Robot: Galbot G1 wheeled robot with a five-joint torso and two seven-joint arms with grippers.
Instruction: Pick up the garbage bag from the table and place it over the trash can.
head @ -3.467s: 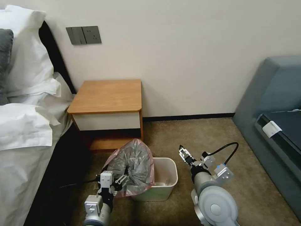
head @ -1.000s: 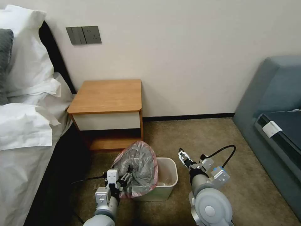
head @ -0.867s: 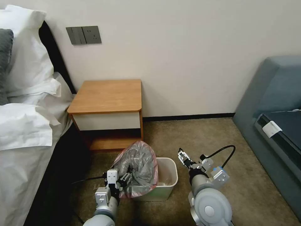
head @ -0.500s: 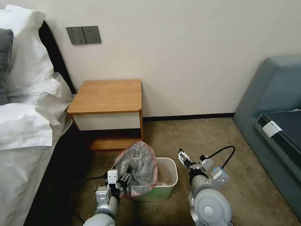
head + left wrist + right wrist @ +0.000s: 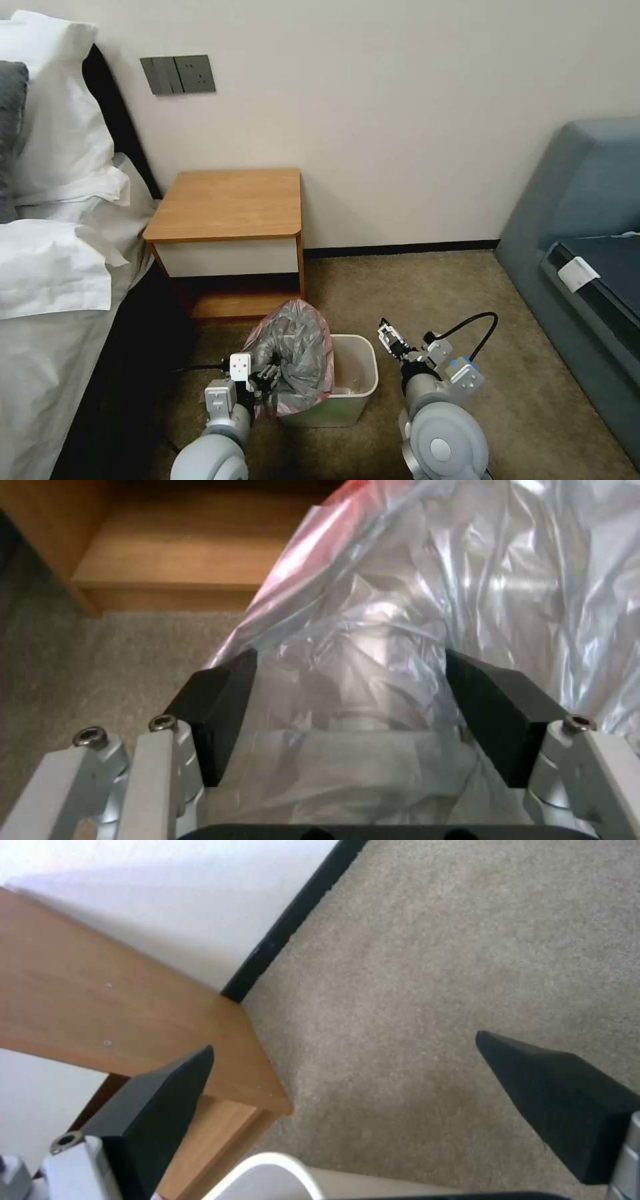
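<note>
A: what's the left gripper (image 5: 347, 700) doing? 
B: fingers spread wide, garbage bag (image 5: 293, 357) bunched loose between them, draped over the trash can (image 5: 353, 387) rim at 9 o'clock

A: and the right gripper (image 5: 389, 335)? 
B: wide apart too, holding nothing, at 3 o'clock of the can. table (image 5: 230, 203) stands behind at 11

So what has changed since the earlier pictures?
The left hand has pulled back toward the robot and sunk lower, and the garbage bag has come down with it, bunched over the left side of the trash can. The bag lies between the open fingers. The right hand, open over the carpet, eased back slightly. The table stayed put.
</note>
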